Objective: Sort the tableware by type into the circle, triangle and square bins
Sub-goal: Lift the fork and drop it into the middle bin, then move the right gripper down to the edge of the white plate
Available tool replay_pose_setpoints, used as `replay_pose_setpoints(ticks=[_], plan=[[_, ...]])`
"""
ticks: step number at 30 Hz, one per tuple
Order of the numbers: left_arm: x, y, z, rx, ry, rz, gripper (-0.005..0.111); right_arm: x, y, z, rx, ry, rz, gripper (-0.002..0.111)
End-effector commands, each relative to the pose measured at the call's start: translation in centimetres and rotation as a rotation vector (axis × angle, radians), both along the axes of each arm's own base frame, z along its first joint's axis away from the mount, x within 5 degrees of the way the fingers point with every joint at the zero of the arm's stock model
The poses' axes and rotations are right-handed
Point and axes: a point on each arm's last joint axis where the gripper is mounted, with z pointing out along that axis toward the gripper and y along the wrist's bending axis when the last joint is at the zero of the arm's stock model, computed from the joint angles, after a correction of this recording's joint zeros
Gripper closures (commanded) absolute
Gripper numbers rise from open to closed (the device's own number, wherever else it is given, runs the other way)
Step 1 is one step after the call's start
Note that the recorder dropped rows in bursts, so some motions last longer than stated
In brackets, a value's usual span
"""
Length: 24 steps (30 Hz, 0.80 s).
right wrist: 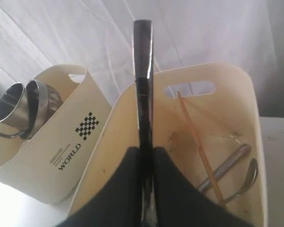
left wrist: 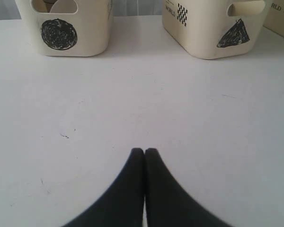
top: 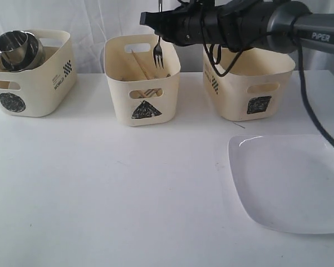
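- Overhead, the right tool (right wrist: 143,152) pinches the handle of a fork (top: 158,54), its black fingers (right wrist: 119,189) pressed on either side of the steel shaft.
- The fork hangs upright, tines down, below the tool and over the open top of the triangle bin (top: 142,92). This is the middle of three cream bins at the back of the white table (top: 111,194). Whether the tines reach under the rim cannot be told.
- Inside that bin, beneath the tool, wooden chopsticks (right wrist: 194,130) lean against a wall. Other steel cutlery (right wrist: 229,163) lies at the bottom, apart from the held fork.
- The circle bin (top: 42,89), on the left, holds steel mugs (top: 15,49) that lie tilted and poke above its rim. How many pieces are stacked there is hard to make out.
- The square bin (top: 234,103), on the right, sits behind the right arm (top: 239,25), which hides its opening and anything within.
- A white plate (top: 289,183) lies flat on the table in front of the square bin, well apart from the right tool. The exterior view's right edge cuts it off.
- The left tool (left wrist: 144,153) is out of the exterior view. Its wrist camera shows the tips pressed together with nothing between them, over bare table, facing the circle and triangle bins from well back.
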Motion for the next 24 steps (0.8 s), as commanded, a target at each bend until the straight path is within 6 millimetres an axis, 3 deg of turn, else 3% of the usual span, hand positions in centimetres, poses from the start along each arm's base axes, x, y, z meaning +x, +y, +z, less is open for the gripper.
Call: replay_pose_setpoints(ticks=[1, 3, 9, 13, 18, 22, 24], plan=[[0.0, 0.0, -0.1, -0.007, -0.001, -0.003, 0.107, 1.5, 0.3, -0.8, 0.004, -0.009, 0.014, 0.107], [0.0, 0.0, -0.1, -0.007, -0.001, -0.003, 0.107, 1.9, 0.5, -1.4, -0.022, -0.012, 0.028, 0.102], [0.0, 0.0, -0.1, -0.007, -0.001, -0.003, 0.107, 1.8, 0.4, -1.2, -0.107, -0.036, 0.063, 0.065], [0.0, 0.0, -0.1, -0.007, -0.001, -0.003, 0.107, 0.4, 0.3, 0.2, -0.208, -0.042, 0.176, 0.065], [0.0, 0.0, -0.1, -0.007, -0.001, -0.003, 0.107, -2.9, -1.0, 1.4, -0.374, 0.015, 0.204, 0.067], [0.0, 0.0, -0.1, -0.007, -0.001, -0.003, 0.107, -7.2, -3.1, 2.2, -0.532, 0.088, 0.175, 0.067], [0.0, 0.0, -0.1, -0.007, -0.001, -0.003, 0.107, -10.0, -3.8, 1.6, -0.598, 0.151, 0.171, 0.067]])
